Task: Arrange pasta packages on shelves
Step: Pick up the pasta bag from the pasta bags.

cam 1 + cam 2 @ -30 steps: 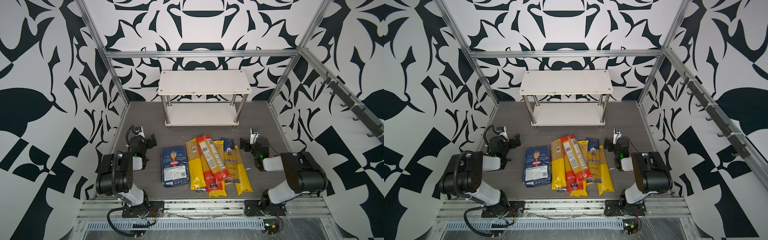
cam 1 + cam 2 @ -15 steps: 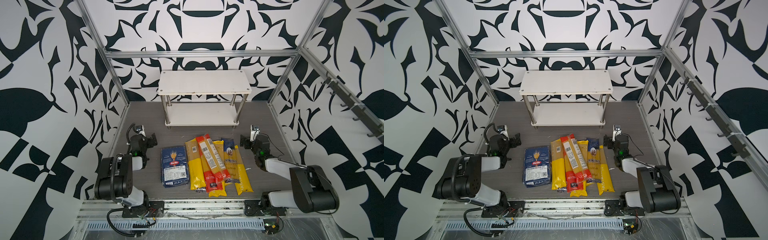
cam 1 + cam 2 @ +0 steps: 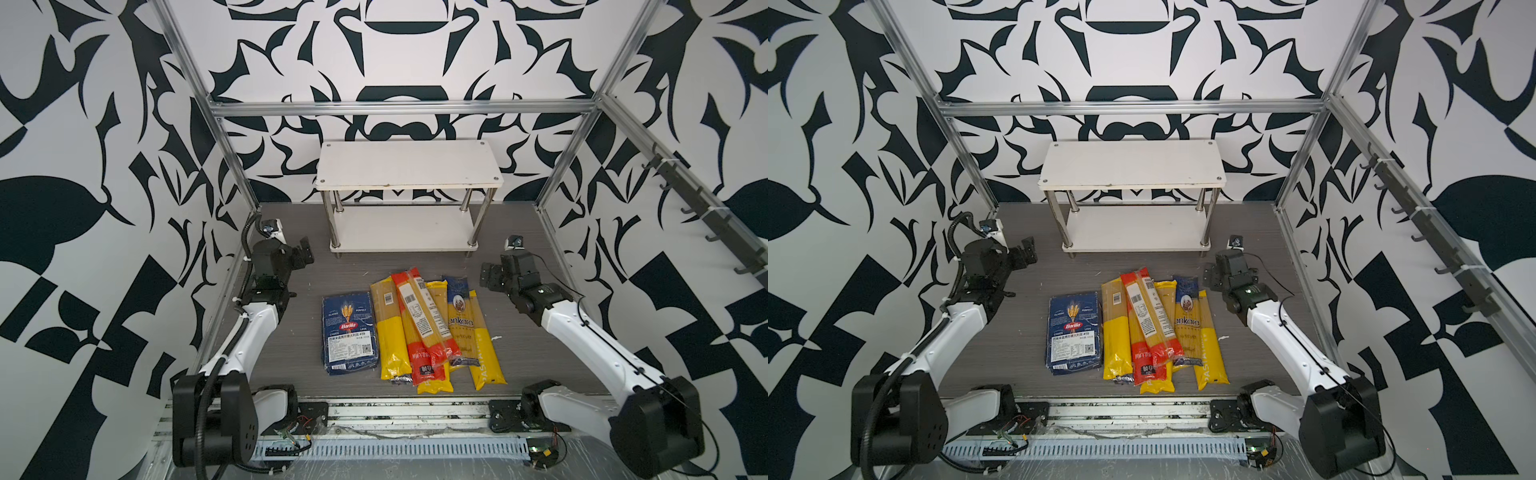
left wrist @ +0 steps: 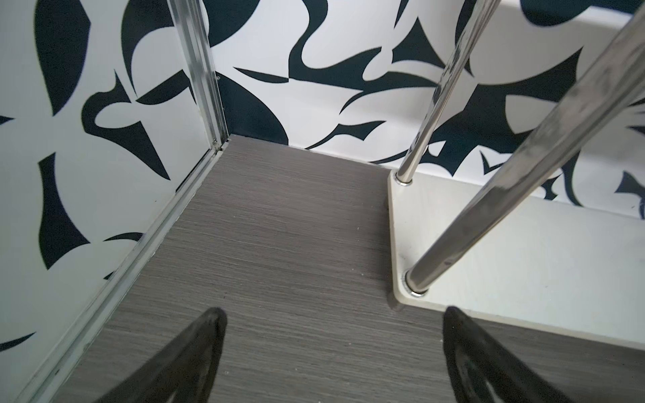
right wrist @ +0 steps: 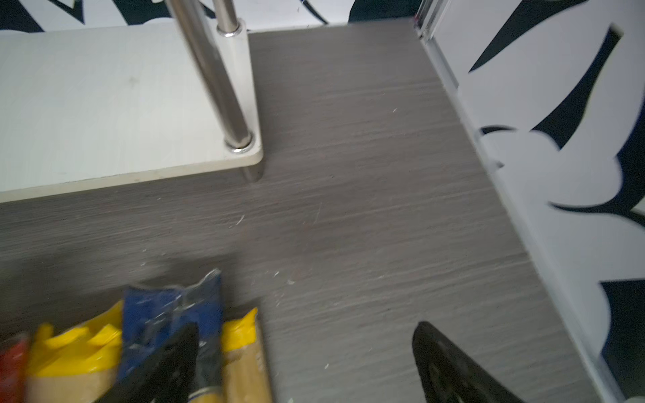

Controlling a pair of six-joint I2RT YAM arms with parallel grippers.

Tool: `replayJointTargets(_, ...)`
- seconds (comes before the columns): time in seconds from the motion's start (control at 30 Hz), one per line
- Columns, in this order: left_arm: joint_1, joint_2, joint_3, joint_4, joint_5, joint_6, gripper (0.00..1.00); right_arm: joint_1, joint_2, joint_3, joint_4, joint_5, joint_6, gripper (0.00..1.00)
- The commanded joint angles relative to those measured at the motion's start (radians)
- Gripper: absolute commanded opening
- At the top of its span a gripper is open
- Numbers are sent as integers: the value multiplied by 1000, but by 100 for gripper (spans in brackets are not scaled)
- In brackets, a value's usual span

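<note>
Grey wood-grain tabletop (image 3: 291, 328) carries a loose pile of pasta packages (image 3: 419, 328) in both top views. The packs lie flat between the two robot arms, in front of the shelves (image 3: 409, 166), a small white two-tier rack on chrome posts standing against the back wall. Every pack in view lies on the table, apart from the rack.

A wide blue pack (image 3: 349, 332) sits at the pile's left edge, just beside a long yellow bag (image 3: 386, 332). A red bag (image 3: 424, 328) lies slantwise on top of the yellow ones. A blue-topped bag (image 3: 459, 307) and another yellow bag (image 3: 488, 357) make up the right side.

The left gripper (image 3: 305, 250) hovers near the rack's left front post with its jaws spread wide and nothing between them. Its wrist view shows the fingers (image 4: 206, 349) over bare table beside the lower board's corner.

The right gripper (image 3: 490, 276) hangs just beside the far end of the blue-topped bag, jaws equally wide and holding nothing. In its blurred wrist view one finger (image 5: 174, 356) overlaps that bag's end; whether it touches cannot be told.
</note>
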Motion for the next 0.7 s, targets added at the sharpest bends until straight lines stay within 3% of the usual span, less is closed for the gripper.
replayJointTargets(0.0,-93,-73,-8,-171,-29,-98,99,81,-21,61,-204,3,135,100)
replayJointTargets(0.1,-218,-127,9,-258,-107,-148,99,236,-17,98,-245,31,162,100)
replayJointTargets(0.2,-355,-177,40,-358,-222,-185,99,428,33,184,-354,150,167,100)
replayJointTargets(0.3,-462,-218,75,-457,-304,-250,99,522,93,256,-435,139,171,100)
replayJointTargets(0.5,-667,-262,131,-659,-505,-366,99,591,121,237,-467,54,230,100)
replayJointTargets(0.67,-751,-258,206,-901,-507,-536,99,608,98,170,-466,-79,279,100)
